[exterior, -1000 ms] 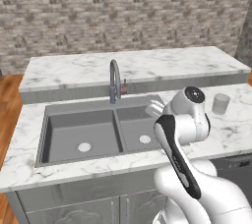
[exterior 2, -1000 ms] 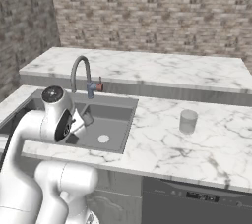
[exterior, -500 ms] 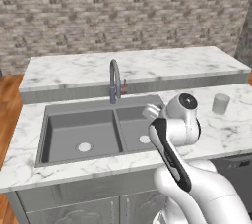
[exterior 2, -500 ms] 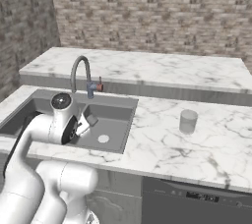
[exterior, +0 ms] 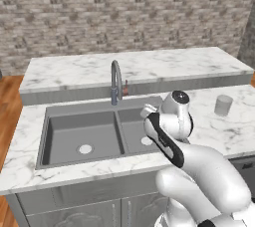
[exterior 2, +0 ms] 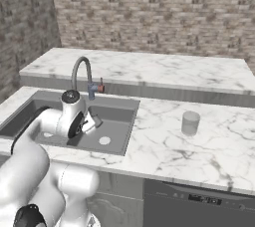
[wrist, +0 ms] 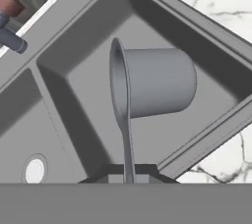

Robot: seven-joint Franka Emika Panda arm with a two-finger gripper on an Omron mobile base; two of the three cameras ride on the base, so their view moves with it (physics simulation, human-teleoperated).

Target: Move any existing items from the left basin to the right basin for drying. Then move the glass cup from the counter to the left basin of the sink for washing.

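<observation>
While the tool [wrist: 129, 171] clamps its handle, the grey saucepan [wrist: 155, 83] hangs above the right basin [wrist: 98, 36].

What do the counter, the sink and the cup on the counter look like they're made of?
Counter: polished white marble by its look, grey veining throughout. Sink: matte dark grey, perhaps composite or coated metal; flat, no shine. Glass cup: pale and faintly see-through, probably glass or clear plastic. Faucet: smooth grey metal, judging by its sheen.
</observation>
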